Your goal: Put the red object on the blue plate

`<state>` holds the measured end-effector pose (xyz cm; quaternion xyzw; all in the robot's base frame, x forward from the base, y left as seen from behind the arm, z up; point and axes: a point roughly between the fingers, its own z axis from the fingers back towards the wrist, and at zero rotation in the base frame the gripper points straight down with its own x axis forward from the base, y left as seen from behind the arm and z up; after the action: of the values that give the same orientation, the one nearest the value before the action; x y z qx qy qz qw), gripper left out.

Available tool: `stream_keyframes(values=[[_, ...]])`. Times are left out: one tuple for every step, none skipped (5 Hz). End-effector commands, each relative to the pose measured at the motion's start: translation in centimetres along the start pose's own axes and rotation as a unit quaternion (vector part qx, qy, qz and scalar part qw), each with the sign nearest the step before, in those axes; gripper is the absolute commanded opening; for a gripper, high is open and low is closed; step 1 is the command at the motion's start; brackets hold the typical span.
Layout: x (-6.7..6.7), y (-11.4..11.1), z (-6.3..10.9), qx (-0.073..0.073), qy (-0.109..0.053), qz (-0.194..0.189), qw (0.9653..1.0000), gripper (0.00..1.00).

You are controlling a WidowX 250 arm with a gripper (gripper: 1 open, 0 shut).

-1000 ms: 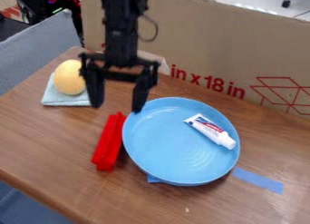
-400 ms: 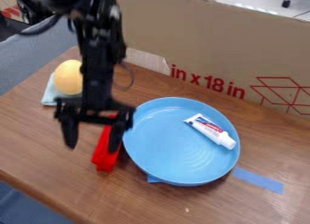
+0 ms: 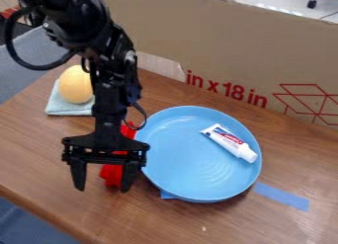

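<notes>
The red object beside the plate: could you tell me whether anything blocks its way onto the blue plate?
Nothing visible does. The red object lies on the table against the left rim of the blue plate, with the open gripper straddling it. A small white tube lies on the plate's right half; the left half is bare.

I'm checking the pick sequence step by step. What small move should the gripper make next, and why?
Probably close the fingers. The gripper is open and low at the table, its fingers on either side of the red object, which lies on the table just left of the blue plate and is not yet gripped.
</notes>
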<state>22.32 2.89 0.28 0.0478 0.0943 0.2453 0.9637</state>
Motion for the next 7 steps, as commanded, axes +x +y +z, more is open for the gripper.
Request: stream_keyframes(values=[[0.5,-0.2,0.9,-0.021,-0.016,0.001,0.9996,1.0],[0.9,0.4,2.9,-0.03,-0.024,0.004,0.9993,0.0],[0.9,-0.1,2.0,-0.041,-0.022,0.002,0.9989,0.0],[1.6,-1.0,4.9,-0.046,-0.043,-0.039,0.9972,0.0],[2.4,-1.5,7.6,-0.02,-0.05,-0.06,0.9968,0.0],[1.6,-3.7,8.7,-0.021,-0.072,-0.062,0.9952,0.0],[2.3,-4.7,9.2,-0.021,-0.065,-0.07,0.9952,0.0]])
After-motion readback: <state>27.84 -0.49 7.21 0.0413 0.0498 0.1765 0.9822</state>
